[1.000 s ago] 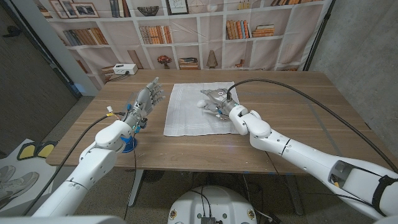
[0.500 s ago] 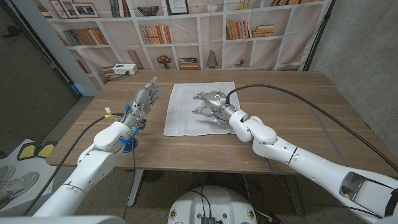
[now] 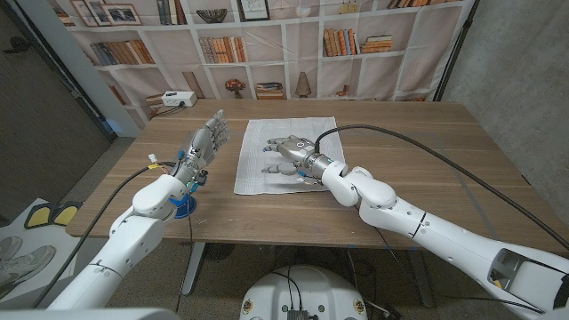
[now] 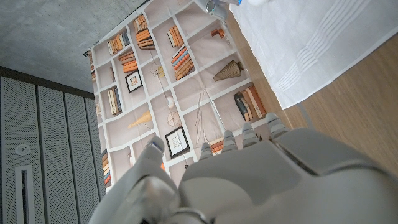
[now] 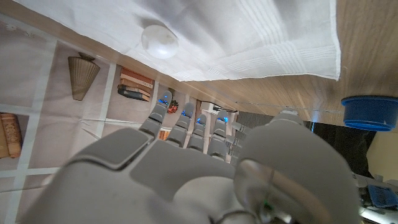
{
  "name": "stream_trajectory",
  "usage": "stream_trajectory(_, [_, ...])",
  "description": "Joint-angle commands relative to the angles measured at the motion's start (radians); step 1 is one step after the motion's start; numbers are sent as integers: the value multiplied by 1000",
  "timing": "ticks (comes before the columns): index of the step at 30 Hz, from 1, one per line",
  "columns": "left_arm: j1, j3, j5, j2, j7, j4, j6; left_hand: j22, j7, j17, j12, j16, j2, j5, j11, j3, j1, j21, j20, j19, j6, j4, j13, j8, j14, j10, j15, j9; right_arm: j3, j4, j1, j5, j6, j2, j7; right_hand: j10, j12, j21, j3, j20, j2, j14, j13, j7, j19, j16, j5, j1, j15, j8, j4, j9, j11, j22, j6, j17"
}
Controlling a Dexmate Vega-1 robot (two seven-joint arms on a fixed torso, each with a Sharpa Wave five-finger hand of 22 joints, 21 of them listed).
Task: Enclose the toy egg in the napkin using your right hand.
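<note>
Right robot hand (image 3: 286, 154) hovers over the white napkin (image 3: 252, 169) on the tabletop (image 3: 418, 160) in the head view, fingers spread wide and holding nothing; the left robot hand (image 3: 206, 142) stands open beside the cloth. From the right wrist view, the toy egg (image 5: 160, 40) lies bare on the napkin, beneath the right hand. Tugging the cloth too hard could roll the egg off.

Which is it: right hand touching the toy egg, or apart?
Apart. The right wrist view shows the toy egg lying on the napkin, with bare napkin visible between it and the fingertips of the right hand.
</note>
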Motion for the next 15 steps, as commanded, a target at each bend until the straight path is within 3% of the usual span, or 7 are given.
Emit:
stream_trajectory(1, [-15, 2, -11, -4, -16, 24, -5, 2, 4, 2, -1, 2, 7, 5, 10, 2, -10, 2, 2, -6, -15, 5, 3, -2, -10, -5, -3, 2, -29, -9, 5, -33, 26, 14, 76, -19, -2, -14, -13, 7, -2, -27, 0, -1, -28, -2, 6, -10, 7, -5, -3, 2, 4, 2, -11, -2])
stream_trajectory(5, [-21, 3, -14, -4, -22, 35, -7, 2, 5, 2, -1, 2, 7, 5, 8, 2, -10, 3, 3, -6, -15, 5, 3, -2, -10, -5, -4, 2, -37, -4, 4, -37, 29, 25, 91, -42, -2, -36, -17, 15, -2, -64, -1, 0, -68, -2, 8, -16, 20, -8, -4, 3, 8, 3, -16, -8])
stream_trajectory(15, [-39, 8, -20, -3, -33, 60, -9, 2, 7, 2, -1, 4, 7, 5, 8, 2, -10, 4, 3, -2, -15, 6, 3, -2, -10, -5, -5, 2, -61, 12, 8, -70, 39, 43, 120, -45, 1, -42, -23, 14, -6, -69, -1, 2, -76, 2, 9, -22, 20, -9, -4, 3, 8, 3, -18, -11])
